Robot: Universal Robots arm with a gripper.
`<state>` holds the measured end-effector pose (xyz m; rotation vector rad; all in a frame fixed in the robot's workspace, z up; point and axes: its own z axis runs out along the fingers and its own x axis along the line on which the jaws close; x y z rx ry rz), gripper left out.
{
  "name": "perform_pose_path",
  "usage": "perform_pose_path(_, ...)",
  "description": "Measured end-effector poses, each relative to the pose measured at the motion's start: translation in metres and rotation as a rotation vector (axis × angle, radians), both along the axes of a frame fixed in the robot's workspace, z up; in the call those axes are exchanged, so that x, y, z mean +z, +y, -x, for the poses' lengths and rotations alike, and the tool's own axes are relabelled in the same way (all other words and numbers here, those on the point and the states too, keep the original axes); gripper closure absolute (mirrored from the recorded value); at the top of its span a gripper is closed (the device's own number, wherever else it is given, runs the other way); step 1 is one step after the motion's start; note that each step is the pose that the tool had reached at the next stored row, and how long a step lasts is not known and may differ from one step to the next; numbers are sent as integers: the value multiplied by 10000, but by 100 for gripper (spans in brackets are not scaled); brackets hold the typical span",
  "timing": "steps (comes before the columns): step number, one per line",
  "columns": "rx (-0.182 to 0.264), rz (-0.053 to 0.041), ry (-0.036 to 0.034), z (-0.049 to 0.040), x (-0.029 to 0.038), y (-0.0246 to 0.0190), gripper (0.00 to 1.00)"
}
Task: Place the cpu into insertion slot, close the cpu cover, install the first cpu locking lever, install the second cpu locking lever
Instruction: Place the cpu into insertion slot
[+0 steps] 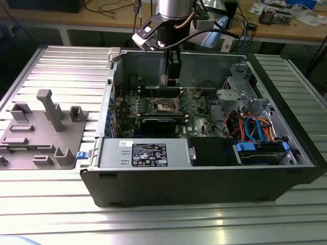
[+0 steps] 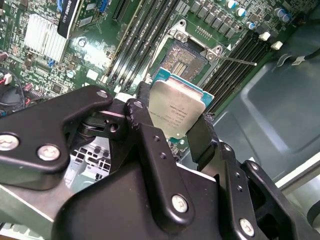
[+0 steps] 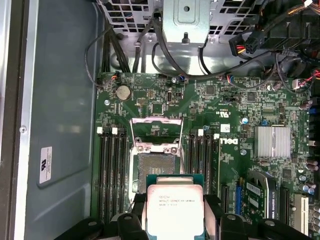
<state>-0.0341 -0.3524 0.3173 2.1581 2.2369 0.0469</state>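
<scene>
My gripper is shut on the cpu, a flat square chip with a silver top, held by two opposite edges between black fingers. In both wrist views the chip hangs above the green motherboard, just short of the insertion slot, whose dark recess lies bare. The cpu cover stands swung open at the slot's far edge. A thin locking lever sticks out beside the insertion slot. In the exterior view the gripper hangs inside the open case above the slot.
Black memory slots flank the socket on both sides. A finned heatsink and cables lie nearby. The case walls, power supply and drive cage hem in the board. A grey fixture tray sits at the exterior view's left.
</scene>
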Motion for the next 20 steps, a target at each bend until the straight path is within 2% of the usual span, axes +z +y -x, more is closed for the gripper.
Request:
perform_pose_path(6, -146, 3, -6, -11, -37, 19, 46)
perform_pose_path(14, -180, 4, -6, -47, -223, 95, 46)
perform_pose_path(20, -179, 5, -5, -48, -350, 103, 46)
